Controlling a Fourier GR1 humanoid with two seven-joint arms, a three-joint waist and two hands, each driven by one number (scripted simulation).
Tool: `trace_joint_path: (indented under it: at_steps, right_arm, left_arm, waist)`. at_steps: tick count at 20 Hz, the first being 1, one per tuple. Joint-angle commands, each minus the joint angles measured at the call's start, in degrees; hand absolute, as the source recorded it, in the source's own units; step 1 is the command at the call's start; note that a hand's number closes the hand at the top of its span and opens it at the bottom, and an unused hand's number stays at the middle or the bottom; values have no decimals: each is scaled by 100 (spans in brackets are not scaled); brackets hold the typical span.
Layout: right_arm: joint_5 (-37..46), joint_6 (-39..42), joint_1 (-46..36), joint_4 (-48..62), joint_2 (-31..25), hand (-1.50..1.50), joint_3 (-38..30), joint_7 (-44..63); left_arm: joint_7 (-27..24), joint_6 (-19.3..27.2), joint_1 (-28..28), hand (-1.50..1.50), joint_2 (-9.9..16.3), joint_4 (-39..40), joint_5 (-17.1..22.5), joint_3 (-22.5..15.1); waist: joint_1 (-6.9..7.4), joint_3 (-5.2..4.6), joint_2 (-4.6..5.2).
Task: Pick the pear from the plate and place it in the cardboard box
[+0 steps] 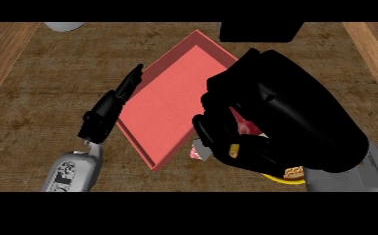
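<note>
pear: not visible as such; only a small dark red patch [235, 151] shows between the curled fingers of the right robot hand [284, 116], likely the fruit, though that cannot be confirmed. the hand fills the right of the view, fingers curled as if round something, hiding the right part of the red tray-like box [173, 99]. a yellow rim [277, 178] peeks out under the hand, probably the plate. left robot hand [111, 106] lies at the box's left wall, fingers straight, holding nothing. brown tabletop [52, 89] all round.

judged step: carry toward the box. next move calls for bringing the hand over the box floor, then uncurling the fingers.
</note>
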Motion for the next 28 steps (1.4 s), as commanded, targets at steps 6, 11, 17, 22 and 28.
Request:
trace_joint_path:
  at_steps: [6, 11, 17, 22, 28]
  right_arm:
    - [1111, -718, -981, 1778, 603, 150, 91, -307]
    - [1687, -1263, -1307, 3095, 677, 150, 181, -1126]
    - [1700, -2131, -1158, 3812, 809, 150, 985, -916]
    - [1017, -2181, -1173, 5012, 813, -150, 718, -935]
    - [-144, -2869, -1775, 6078, 814, -150, 1341, -1119]
  left_arm:
    - [-104, 79, 379, 0, -173, -247, -254, -232]
    - [-138, -162, 316, 0, 50, -251, -6, 94]
    - [-79, -110, 401, 0, -77, -326, -128, -14]
    - [-76, 52, 106, 0, -327, -21, -260, -139]
    - [-5, -114, 159, 0, -217, -254, -217, -122]
  waist:
    - [39, 2, 4]
    - [56, 1, 15]
    - [60, 2, 5]
    - [117, 1, 33]
    - [190, 3, 28]
